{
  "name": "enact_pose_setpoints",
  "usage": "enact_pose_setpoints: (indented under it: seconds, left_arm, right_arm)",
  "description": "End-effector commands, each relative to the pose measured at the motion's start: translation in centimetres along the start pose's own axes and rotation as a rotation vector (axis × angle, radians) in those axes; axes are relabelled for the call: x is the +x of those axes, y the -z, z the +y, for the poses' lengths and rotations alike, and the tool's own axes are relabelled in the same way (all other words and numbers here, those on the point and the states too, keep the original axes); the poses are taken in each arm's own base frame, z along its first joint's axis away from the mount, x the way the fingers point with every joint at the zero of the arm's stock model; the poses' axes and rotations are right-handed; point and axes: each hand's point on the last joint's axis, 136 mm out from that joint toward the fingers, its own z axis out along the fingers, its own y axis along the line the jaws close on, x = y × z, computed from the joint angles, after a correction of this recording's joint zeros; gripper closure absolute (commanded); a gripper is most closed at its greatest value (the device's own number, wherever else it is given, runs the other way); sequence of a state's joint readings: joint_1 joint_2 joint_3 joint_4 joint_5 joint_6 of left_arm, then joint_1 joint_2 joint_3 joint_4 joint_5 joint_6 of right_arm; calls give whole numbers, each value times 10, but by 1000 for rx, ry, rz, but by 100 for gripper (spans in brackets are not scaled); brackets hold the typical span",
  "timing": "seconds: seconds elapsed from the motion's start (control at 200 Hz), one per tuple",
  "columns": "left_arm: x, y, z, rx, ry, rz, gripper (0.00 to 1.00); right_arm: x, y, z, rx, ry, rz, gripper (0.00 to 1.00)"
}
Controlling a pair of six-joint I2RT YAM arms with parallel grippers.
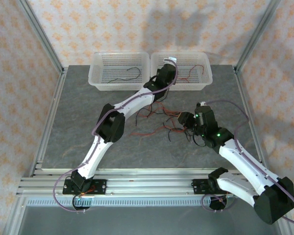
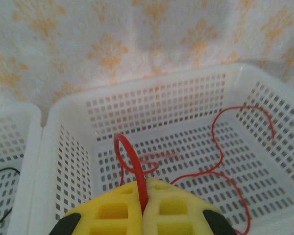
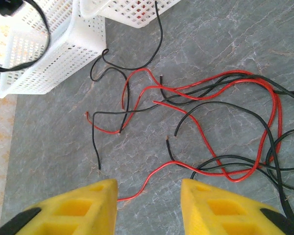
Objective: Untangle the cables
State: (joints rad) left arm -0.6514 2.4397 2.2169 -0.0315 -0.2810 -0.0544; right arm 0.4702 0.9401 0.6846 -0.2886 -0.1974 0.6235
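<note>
So the left gripper is clamped on a red wire, which sticks up from between the yellow pads in a loop. It's hanging over the right basket, so the basket floor is ahead of and below the fingers. That's the relation that matters here. My read is that opening up is all that's left for this one, and it should land next to the red wire already lying in there. The left basket next door has a black wire in it (looks like sorting by colour, just my guess).

The right gripper is partly open with nothing in it, hovering low over the grey table. The rest of the tangle is on the table, ahead of it and mostly off to its right. The red and black strands cross over each other a lot there. One red strand runs out of the pile on a diagonal, and its loose end reaches into the gap between the pads near the left one. From the top view the right arm is clearly the nearer one to the pile, so I'd expect that strand to be its easiest grab
</note>
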Motion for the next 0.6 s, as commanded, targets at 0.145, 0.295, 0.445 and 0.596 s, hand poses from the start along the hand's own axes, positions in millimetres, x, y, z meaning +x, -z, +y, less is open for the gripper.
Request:
enact_pose_setpoints:
  seconds: [0.145, 0.295, 0.445, 0.596]
  left_arm:
    - [-16, -6, -6, 47, 43, -40, 53]
    - [-28, -1, -11, 82, 60, -52, 33]
    - [-49, 10, -9, 95, 77, -81, 30]
    - [-72, 27, -6, 107, 98, -101, 29]
  right_arm:
    - [3, -2, -11, 34, 11, -6, 62]
    - [5, -4, -13, 39, 12, 3, 62]
    - [8, -5, -16, 44, 12, 7, 62]
    - [10, -6, -19, 51, 13, 14, 62]
